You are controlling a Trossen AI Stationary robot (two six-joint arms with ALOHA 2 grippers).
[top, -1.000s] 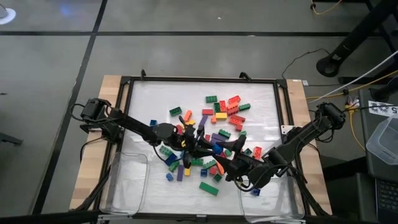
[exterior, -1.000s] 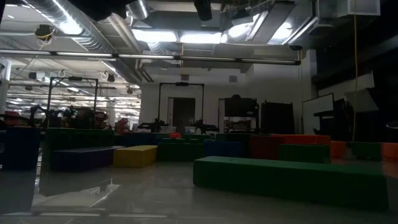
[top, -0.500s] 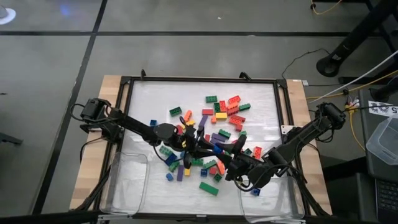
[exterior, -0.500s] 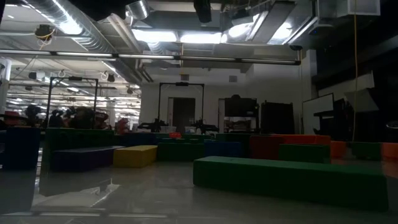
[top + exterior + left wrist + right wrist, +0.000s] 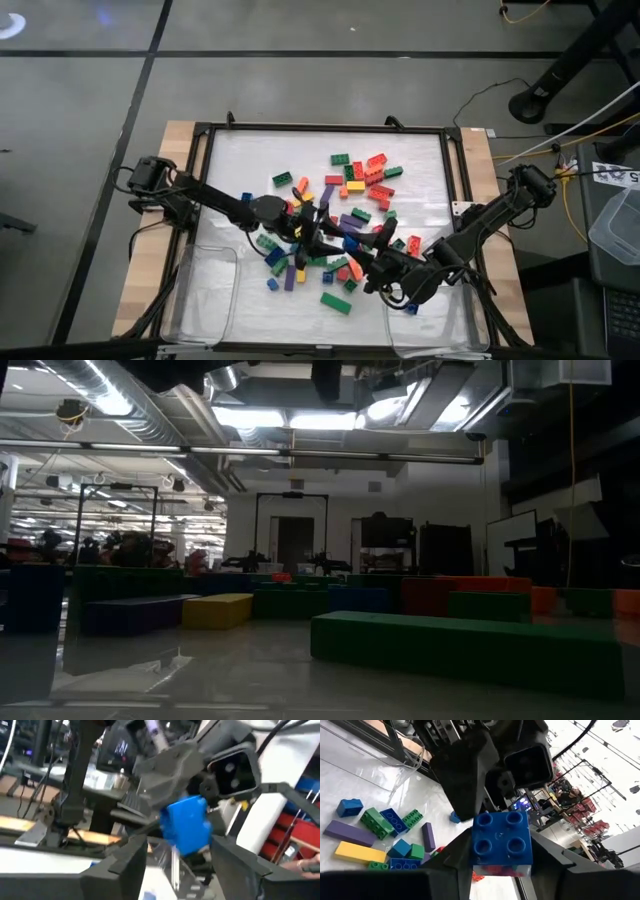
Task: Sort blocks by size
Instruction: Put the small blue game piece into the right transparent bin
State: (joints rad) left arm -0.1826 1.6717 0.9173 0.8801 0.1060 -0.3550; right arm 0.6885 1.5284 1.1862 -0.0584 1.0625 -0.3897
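Observation:
Many coloured blocks (image 5: 352, 192) lie scattered on the white mat inside a black frame (image 5: 205, 150). Over the middle of the pile both grippers meet tip to tip. My right gripper (image 5: 501, 857) is shut on a small blue square block (image 5: 502, 840), which shows in the high view as the blue block (image 5: 348, 243). My left gripper (image 5: 177, 852) is open, with one finger on either side of the same blue block (image 5: 187, 825) and a gap on each side. In the low view only blocks near the camera show, such as a long green one (image 5: 460, 650). My right gripper pinches the blue square block by two opposite side walls (image 5: 476, 847) between its two fingers. The studded top faces back toward the wrist camera. The fingers reach in high, from the table's near right. The block is lifted clear of the pile.
A clear tray (image 5: 205, 290) stands at the near left corner and another clear tray (image 5: 432, 322) at the near right. Loose blocks lie well below both grippers. The far left part of the mat (image 5: 250, 155) is bare.
My right gripper has moved a little toward my left gripper and shut on the blue block. My left gripper has then opened and let go of that block, which stays lifted between them.

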